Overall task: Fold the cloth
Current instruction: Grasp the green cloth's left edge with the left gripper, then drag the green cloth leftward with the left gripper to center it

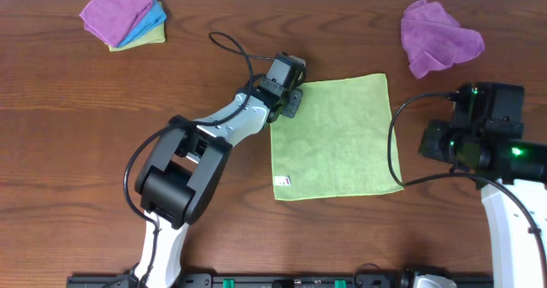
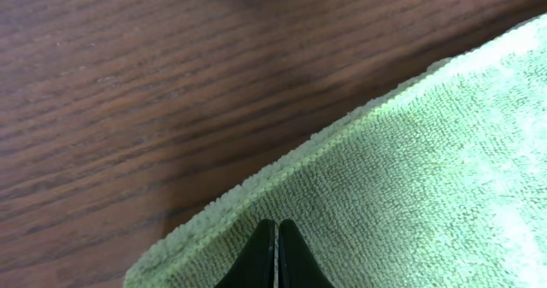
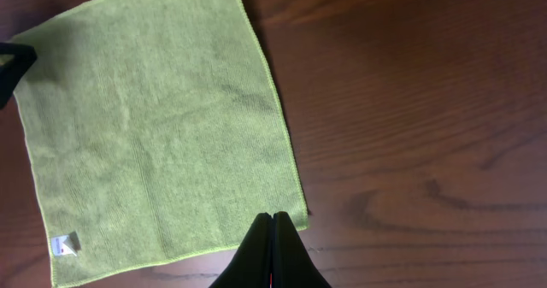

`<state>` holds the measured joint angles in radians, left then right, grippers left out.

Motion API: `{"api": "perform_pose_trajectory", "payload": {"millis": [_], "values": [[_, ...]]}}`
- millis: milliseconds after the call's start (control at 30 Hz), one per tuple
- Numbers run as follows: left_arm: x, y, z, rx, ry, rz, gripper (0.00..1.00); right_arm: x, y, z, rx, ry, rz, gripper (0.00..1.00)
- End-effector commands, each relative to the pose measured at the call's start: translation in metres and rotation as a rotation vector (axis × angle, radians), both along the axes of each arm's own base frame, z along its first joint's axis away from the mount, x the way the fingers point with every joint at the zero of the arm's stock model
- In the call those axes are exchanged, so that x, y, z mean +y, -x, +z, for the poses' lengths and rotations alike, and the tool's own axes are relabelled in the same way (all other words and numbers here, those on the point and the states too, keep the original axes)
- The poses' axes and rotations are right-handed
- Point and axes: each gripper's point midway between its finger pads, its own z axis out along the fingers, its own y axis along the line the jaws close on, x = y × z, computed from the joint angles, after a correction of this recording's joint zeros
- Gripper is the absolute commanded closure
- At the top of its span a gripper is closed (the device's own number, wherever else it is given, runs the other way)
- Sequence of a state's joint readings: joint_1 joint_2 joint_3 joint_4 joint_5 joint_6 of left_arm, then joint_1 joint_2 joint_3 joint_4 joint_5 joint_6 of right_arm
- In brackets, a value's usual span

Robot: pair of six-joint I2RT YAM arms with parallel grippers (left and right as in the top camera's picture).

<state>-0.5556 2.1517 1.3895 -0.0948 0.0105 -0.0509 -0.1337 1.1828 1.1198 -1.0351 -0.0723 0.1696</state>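
Observation:
The lime-green cloth [image 1: 333,138] lies flat and unfolded on the wooden table, with its white tag [image 1: 283,181] at the near left corner. My left gripper [image 1: 291,100] is shut, with its tips [image 2: 278,224] low over the cloth [image 2: 410,177] just inside the far left corner. I cannot tell whether it touches the cloth. My right gripper [image 1: 432,143] is shut and empty. It hangs high to the right of the cloth, and its tips [image 3: 273,218] appear over the cloth's [image 3: 154,126] near right corner. The tag [image 3: 64,245] also shows in the right wrist view.
A crumpled purple cloth [image 1: 438,36] lies at the far right. A pile of purple, blue and yellow-green cloths [image 1: 126,14] sits at the far left. The right arm's black cable [image 1: 393,147] loops along the green cloth's right edge.

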Motion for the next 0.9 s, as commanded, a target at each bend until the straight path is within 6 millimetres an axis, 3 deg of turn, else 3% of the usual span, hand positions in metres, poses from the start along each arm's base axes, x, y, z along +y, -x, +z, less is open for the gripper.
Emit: {"api": "perform_pose_trajectory", "payload": {"millis": [0,333,767,867], "values": [[0.003,-0.003,-0.012,0.006,-0.025,0.010,0.94,0.000,0.001,0.001,-0.002,0.004,0.018,0.99],[0.018,-0.010,-0.012,-0.051,-0.147,-0.014,0.94,0.000,0.000,0.001,-0.005,0.008,0.025,0.98],[0.075,-0.024,-0.013,-0.080,-0.384,0.004,0.94,0.000,-0.001,0.001,-0.005,0.008,0.026,0.98],[0.080,-0.025,-0.013,-0.076,-0.384,0.012,0.94,0.000,-0.003,-0.001,-0.002,0.007,0.027,0.98]]}}
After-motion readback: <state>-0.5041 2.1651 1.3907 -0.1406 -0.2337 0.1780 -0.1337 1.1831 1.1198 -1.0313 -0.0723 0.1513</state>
